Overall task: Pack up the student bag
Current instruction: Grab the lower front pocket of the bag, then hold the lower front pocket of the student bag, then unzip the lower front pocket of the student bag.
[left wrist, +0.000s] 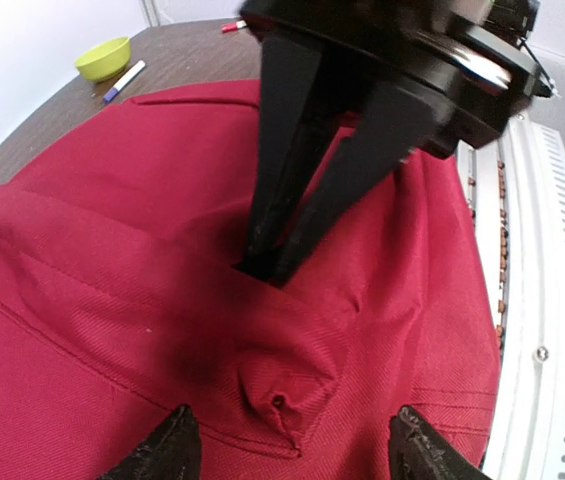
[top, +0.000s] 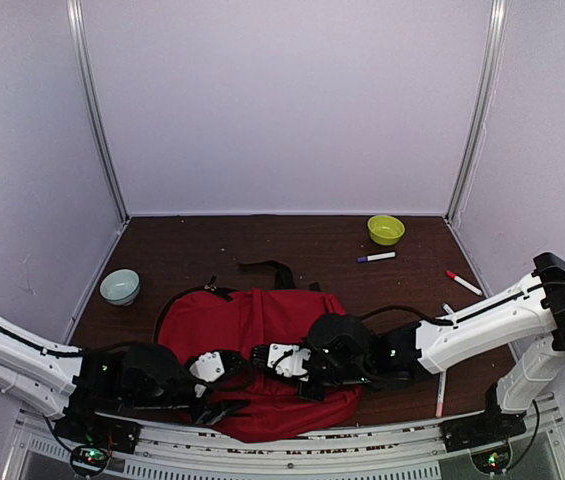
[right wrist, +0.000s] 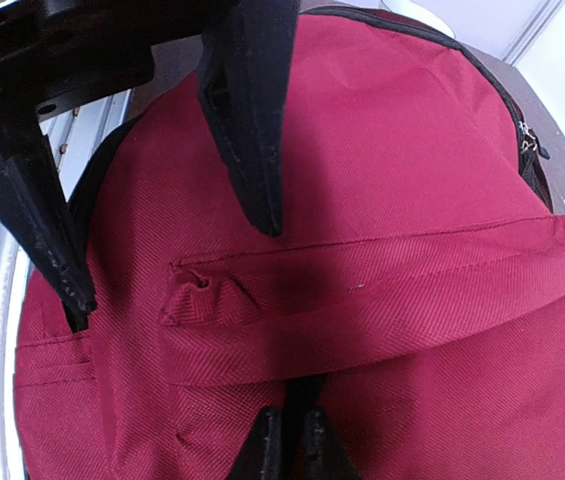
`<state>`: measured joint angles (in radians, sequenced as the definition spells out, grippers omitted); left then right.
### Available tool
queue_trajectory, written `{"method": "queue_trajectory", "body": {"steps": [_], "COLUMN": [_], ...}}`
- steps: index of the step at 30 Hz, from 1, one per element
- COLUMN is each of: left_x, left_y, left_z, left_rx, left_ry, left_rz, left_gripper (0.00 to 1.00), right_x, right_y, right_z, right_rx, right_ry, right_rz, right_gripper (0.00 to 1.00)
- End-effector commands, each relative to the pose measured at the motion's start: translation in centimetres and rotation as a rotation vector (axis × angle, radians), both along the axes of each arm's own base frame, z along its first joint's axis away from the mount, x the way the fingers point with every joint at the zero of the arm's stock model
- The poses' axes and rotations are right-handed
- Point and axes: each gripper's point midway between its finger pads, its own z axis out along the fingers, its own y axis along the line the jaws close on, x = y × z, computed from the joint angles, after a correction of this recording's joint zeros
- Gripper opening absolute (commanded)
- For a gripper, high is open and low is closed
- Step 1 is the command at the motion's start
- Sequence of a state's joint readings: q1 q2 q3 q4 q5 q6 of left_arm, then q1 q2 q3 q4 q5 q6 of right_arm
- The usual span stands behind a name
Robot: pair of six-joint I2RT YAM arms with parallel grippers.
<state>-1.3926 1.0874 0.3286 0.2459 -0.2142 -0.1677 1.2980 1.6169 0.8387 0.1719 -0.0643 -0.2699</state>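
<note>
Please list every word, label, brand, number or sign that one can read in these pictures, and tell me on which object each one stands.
No text can be read in any view.
On the red backpack: plain fabric, no logo or label showing.
On the blue-capped marker and the red-capped marker: any print is too small to read.

closed right claw (left wrist: 265,267) on red bag (left wrist: 102,260)
</note>
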Motion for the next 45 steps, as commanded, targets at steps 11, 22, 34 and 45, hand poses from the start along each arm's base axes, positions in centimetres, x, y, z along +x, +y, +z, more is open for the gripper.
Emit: {"method": "queue_trajectory", "body": {"steps": [11,22,34,45], "left_x": [-0.1,-0.1,1.0,0.5], "left_y": [-1.5,-2.0,-2.3,-2.2], "left_z": [0.9,0.4,1.6,1.5], "left_rx": [-0.025,0.004,0.016,0.015], "left_ry": [-0.172,-0.178,-0.251,-0.235], "left_rz": [-0.084,-0.094,-0.062,-0.085], "left_gripper": [0.63,0.58,0.22,0.0], "right_x": [1.1,1.5,1.4,3.5], "right_y": [-0.3,0.0,-0.1,-0.6], "right_z": [3.9,5.1,5.3,6.0], "right_rx": [0.096,0.129,0.132,0.16], "right_ry": [-0.045,-0.039,-0.033,-0.014], "right_rz": [-0.069,-0.084,-0.084,-0.137], "right_gripper": [0.0,0.0,0.0,0.0]}}
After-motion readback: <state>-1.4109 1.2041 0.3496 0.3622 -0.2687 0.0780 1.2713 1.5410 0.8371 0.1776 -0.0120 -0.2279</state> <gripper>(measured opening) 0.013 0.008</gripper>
